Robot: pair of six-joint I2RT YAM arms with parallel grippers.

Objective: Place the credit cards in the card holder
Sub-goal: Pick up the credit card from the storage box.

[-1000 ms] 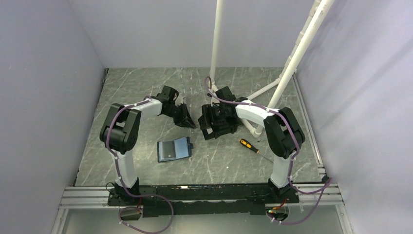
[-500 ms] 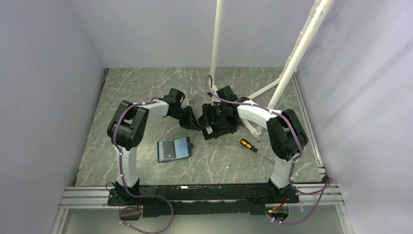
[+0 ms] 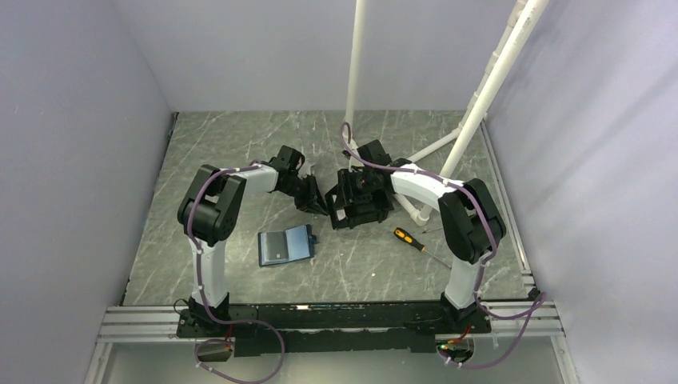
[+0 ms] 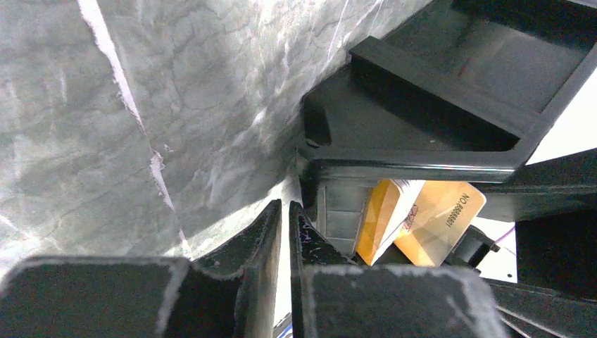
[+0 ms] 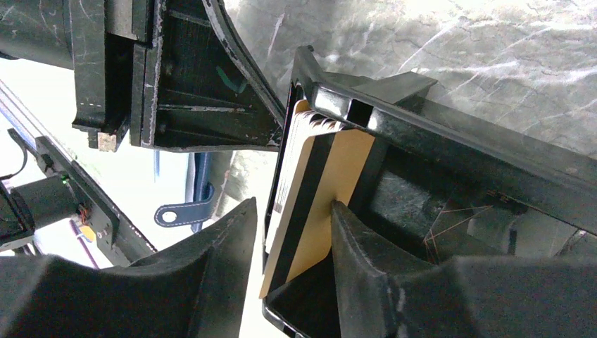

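Several credit cards, orange-gold and whitish, stand on edge against the wall of a black open box. They also show in the left wrist view through the box's side. My right gripper is open and straddles that wall and the cards. Its inner finger touches the gold card and its outer finger stays apart from the wall. My left gripper is shut and empty, its tips at the box's left outer side. The dark-blue card holder lies flat on the table, nearer the arm bases.
An orange-handled screwdriver lies to the right of the box. White pipes rise behind the right arm, and one runs along the table by the box. Walls close in left, right and back.
My left gripper has moved slightly right and down beside the box's left side. The right gripper has stayed at the box, and the box has shifted slightly.
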